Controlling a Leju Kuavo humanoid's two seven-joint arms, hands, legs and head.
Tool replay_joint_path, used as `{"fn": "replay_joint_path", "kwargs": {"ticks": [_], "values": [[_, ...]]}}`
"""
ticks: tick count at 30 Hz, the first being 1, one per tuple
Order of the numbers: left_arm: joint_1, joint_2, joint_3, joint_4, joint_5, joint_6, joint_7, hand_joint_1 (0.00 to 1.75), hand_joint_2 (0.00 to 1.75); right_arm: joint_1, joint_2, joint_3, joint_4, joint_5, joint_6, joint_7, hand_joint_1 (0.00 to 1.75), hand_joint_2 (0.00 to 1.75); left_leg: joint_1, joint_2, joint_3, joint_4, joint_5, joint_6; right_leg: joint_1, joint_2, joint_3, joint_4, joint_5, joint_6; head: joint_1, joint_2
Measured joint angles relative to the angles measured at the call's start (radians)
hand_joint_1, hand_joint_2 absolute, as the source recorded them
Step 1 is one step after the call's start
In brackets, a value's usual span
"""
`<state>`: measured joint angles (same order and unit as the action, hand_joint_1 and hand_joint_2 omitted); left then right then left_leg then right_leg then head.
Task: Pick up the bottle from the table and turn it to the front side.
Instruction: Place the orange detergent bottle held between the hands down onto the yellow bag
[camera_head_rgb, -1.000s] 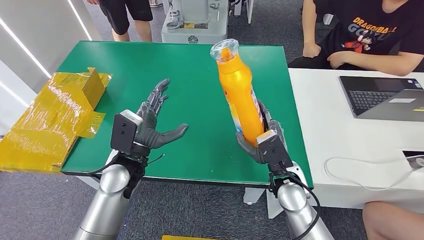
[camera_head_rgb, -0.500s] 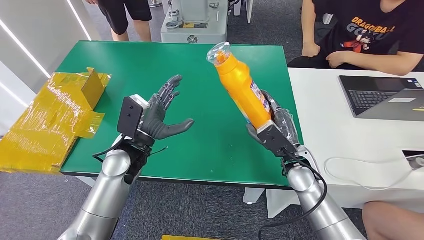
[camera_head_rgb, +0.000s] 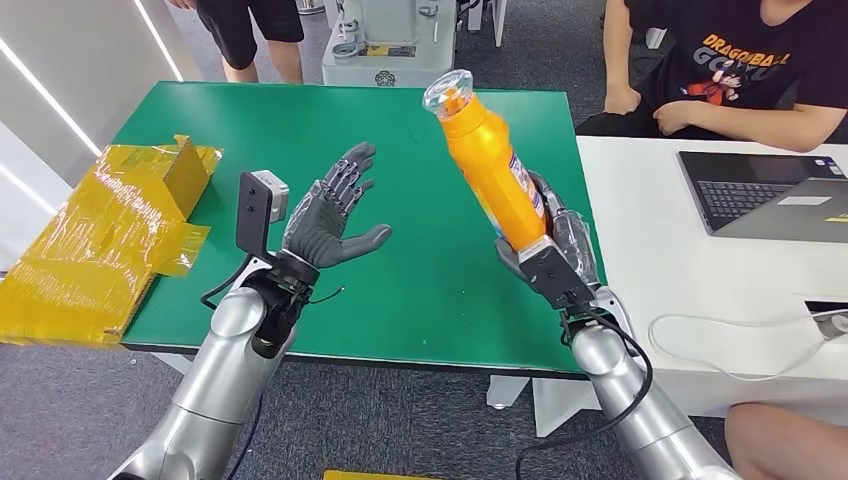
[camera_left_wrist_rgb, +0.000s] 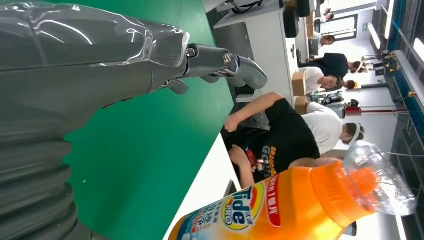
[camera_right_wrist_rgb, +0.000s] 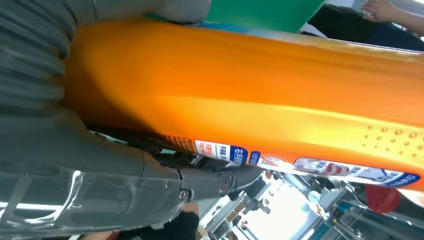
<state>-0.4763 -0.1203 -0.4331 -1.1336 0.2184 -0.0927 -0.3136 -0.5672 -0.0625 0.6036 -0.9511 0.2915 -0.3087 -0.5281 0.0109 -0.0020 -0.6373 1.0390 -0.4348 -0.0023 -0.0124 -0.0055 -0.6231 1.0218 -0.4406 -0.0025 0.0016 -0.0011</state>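
**Bottle aloft in the right hand, left hand open and waiting**

Head view: the right hand (camera_head_rgb: 553, 262) grips the orange bottle (camera_head_rgb: 492, 165) around its lower body, holding it clear above the green table (camera_head_rgb: 420, 290); the bottle tilts with its clear-wrapped cap (camera_head_rgb: 449, 93) pointing away from the robot and a little toward its left; the left hand (camera_head_rgb: 325, 220) hovers over the table with palm up and fingers spread, holding nothing, well apart from the bottle; a yellow taped box (camera_head_rgb: 105, 235) lies at the table's left edge; a person sits beside a laptop (camera_head_rgb: 765, 195) at the white desk.

Left wrist view: the bottle's printed label (camera_left_wrist_rgb: 246, 207) faces this camera, so the front seems to look toward the left hand; the thumb (camera_left_wrist_rgb: 220, 62) is extended and touches nothing.

Right wrist view: fingers (camera_right_wrist_rgb: 200, 182) wrap the smooth orange wall just beside the label's edge; the plastic looks stiff but glossy and likely slippery, and the bottle is probably heavy if full; a second hold is best taken on the wide middle body, not the thin film over the cap.
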Motion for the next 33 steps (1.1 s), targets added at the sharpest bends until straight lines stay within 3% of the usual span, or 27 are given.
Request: {"fn": "replay_joint_path", "kwargs": {"ticks": [12,18,22,33], "values": [[-0.002,-0.005,0.000,0.014,0.024,0.006,0.000,0.00,1.75,-0.009,0.004,0.019,0.006,-0.023,-0.018,-0.015,1.75,1.75,0.000,0.000,0.000,0.000,0.000,0.000,0.000,0.000,0.000,0.000,0.000,0.000,0.000,0.000],[0.002,-0.005,-0.014,0.013,0.071,0.040,0.003,0.00,1.75,0.028,0.039,0.025,-0.058,-0.090,-0.156,-0.132,1.75,1.75,0.000,0.000,0.000,0.000,0.000,0.000,0.000,0.000,0.000,0.000,0.000,0.000,0.000,0.000],[0.004,-0.005,-0.029,0.013,0.076,0.055,0.012,0.00,1.75,0.075,0.073,0.035,-0.128,-0.090,-0.225,-0.165,1.75,1.75,0.000,0.000,0.000,-0.001,0.000,0.000,0.000,0.000,0.000,0.000,-0.001,0.000,0.000,0.000],[0.007,-0.005,-0.050,0.012,0.069,0.068,0.028,0.00,1.75,0.120,0.099,0.046,-0.211,-0.089,-0.225,-0.157,1.75,1.75,0.000,0.000,0.000,-0.001,0.000,0.000,0.000,0.000,0.000,0.000,-0.001,0.000,0.000,0.000]]}}
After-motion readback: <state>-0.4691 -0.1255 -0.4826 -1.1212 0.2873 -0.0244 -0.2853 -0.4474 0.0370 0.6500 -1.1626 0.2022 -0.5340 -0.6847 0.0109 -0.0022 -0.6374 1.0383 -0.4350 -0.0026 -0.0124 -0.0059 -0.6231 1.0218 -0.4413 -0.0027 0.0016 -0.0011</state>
